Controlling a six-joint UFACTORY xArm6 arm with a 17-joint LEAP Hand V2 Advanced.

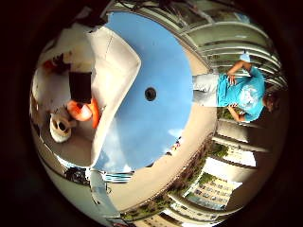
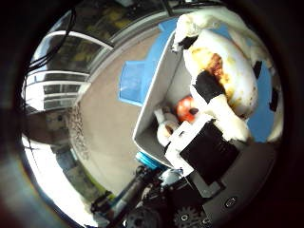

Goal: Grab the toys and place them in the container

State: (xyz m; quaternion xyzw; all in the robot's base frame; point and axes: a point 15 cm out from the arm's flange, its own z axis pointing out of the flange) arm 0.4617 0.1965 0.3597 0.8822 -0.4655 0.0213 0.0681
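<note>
So the robot hand (image 2: 209,142) has its fingers curled round a white-and-brown toy (image 2: 223,71), right over the white container (image 1: 116,71) where an orange toy (image 1: 83,111) already sits.

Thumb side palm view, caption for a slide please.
Robot hand holds white, brown-patched toy above white container with orange toy.

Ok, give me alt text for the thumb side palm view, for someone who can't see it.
The hand holds a white toy with brown patches above a white container, its fingers curled round the toy. Inside the container lie an orange toy and a white toy; a blue table shows beside it.
</note>
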